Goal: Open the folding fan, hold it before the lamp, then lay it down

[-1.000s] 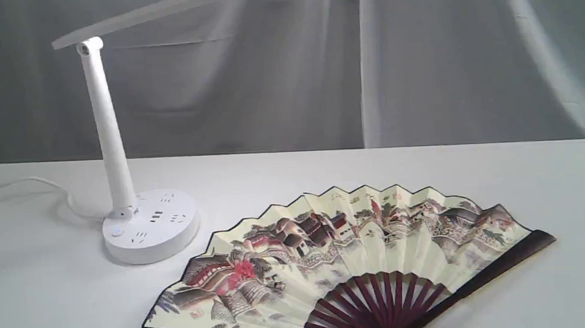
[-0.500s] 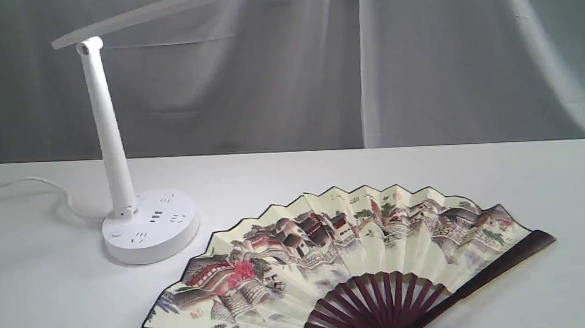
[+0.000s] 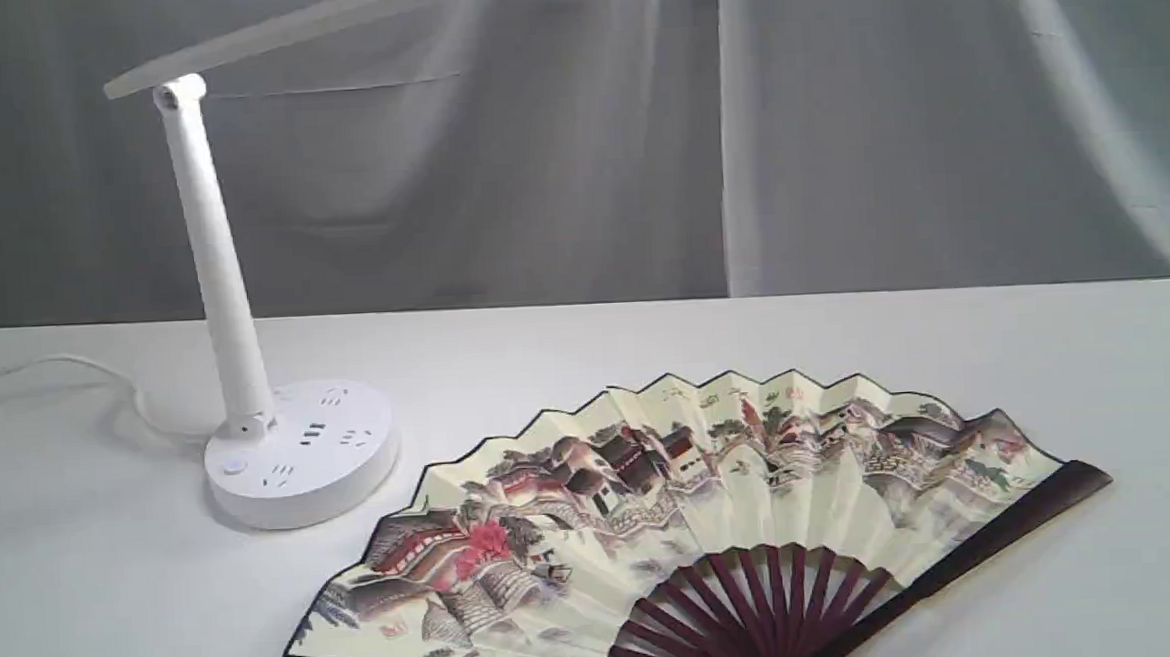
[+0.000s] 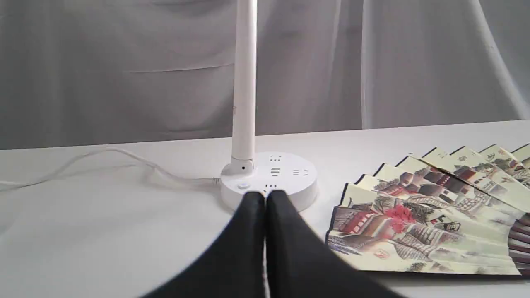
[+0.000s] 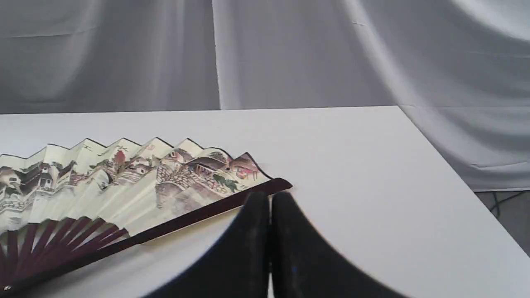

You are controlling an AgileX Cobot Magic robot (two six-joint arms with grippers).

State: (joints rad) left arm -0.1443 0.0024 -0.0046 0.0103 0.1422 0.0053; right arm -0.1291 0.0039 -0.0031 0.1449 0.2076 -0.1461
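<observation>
Exterior view, folding fan: spread open, flat on the white table, painted side up, just beside the lamp's round base.
Exterior view, cut off: the fan's pivot runs under the bottom edge; the head of the lamp leaves the frame at the top.
Exterior view, writing: small marks near the fan's upper edge, too small to read.
Left wrist view, left gripper: black fingers pressed together, nothing between them, in front of the lamp base.
Left wrist view, cut off: the lamp stem ends at the frame edge; only one end of the fan shows; the cord trails out of frame.
Right wrist view, right gripper: clenched and empty, near the tip of the fan's dark outer rib; whether they touch is unclear.
Right wrist view, cut off: the far half of the fan is out of frame.
</observation>
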